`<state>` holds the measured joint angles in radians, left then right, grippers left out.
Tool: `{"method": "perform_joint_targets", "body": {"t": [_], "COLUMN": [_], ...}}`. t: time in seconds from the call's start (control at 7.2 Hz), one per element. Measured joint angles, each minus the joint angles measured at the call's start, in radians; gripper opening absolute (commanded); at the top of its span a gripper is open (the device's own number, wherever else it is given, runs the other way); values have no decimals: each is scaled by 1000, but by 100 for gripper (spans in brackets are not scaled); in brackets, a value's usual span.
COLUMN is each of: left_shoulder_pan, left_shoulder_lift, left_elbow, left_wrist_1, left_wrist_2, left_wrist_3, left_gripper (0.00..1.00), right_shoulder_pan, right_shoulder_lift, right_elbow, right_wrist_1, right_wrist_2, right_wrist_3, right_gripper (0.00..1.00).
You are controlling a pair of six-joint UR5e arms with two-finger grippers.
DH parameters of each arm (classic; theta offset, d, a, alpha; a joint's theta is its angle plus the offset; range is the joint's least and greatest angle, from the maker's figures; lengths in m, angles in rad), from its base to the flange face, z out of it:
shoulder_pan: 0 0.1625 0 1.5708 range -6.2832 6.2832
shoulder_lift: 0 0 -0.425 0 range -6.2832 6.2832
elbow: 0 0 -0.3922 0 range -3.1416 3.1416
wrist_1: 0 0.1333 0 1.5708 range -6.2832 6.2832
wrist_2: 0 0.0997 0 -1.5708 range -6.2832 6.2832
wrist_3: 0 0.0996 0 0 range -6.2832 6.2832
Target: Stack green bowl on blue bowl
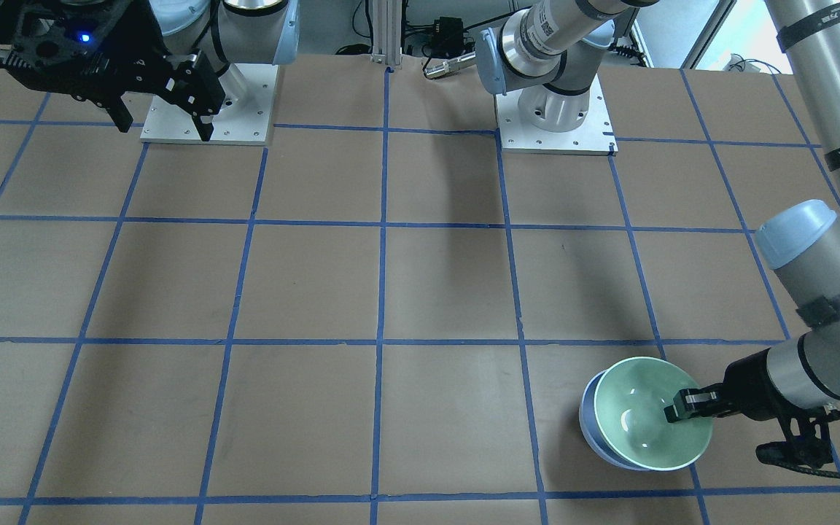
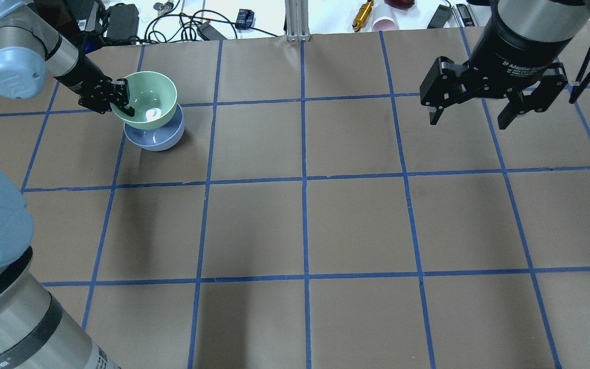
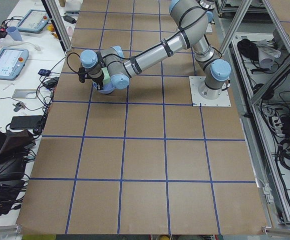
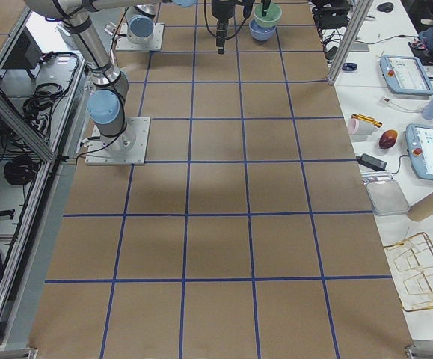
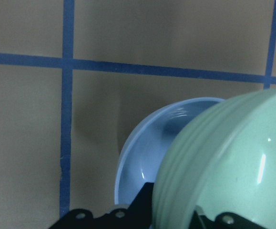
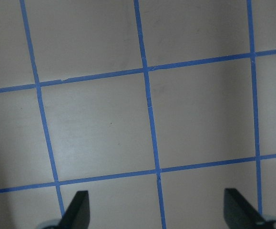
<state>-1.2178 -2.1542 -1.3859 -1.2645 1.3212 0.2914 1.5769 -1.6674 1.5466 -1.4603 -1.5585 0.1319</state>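
Note:
The green bowl (image 2: 146, 97) is held tilted just over the blue bowl (image 2: 159, 138), which stands on the table at the far left. My left gripper (image 2: 121, 102) is shut on the green bowl's rim, one finger inside it. In the front view the green bowl (image 1: 646, 415) overlaps the blue bowl (image 1: 591, 426), with the left gripper (image 1: 686, 407) on its right rim. The left wrist view shows the green bowl (image 5: 233, 162) above the blue bowl (image 5: 152, 157). My right gripper (image 2: 474, 110) is open and empty, high over the far right.
The table (image 2: 305, 220) is brown paper with a blue tape grid. Cables, a yellow tool (image 2: 362, 13) and a pink cup (image 2: 384, 23) lie beyond its far edge. The arm base plates (image 1: 555, 120) sit at the robot's side.

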Motion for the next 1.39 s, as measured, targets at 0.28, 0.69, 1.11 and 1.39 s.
{"method": "perform_joint_targets", "body": {"t": [0.28, 0.69, 1.11, 1.39], "left_shoulder_pan": [2, 1, -41, -128], "left_shoulder_lift": [4, 23, 121, 206], "left_elbow": [-9, -6, 11, 17], "left_wrist_1": [-1, -12, -86, -127], "left_wrist_2": [16, 21, 51, 150], "left_wrist_3": [9, 3, -28, -76], "left_gripper": [91, 92, 98, 100], "right_shoulder_pan": [0, 0, 0, 0], "right_shoulder_lift": [0, 0, 0, 0], "right_elbow": [0, 0, 1, 0], "right_wrist_1": [0, 0, 1, 1], "right_wrist_2": [0, 0, 0, 0], "right_wrist_3": [0, 0, 0, 0], "right_gripper": [100, 100, 100, 100]}}
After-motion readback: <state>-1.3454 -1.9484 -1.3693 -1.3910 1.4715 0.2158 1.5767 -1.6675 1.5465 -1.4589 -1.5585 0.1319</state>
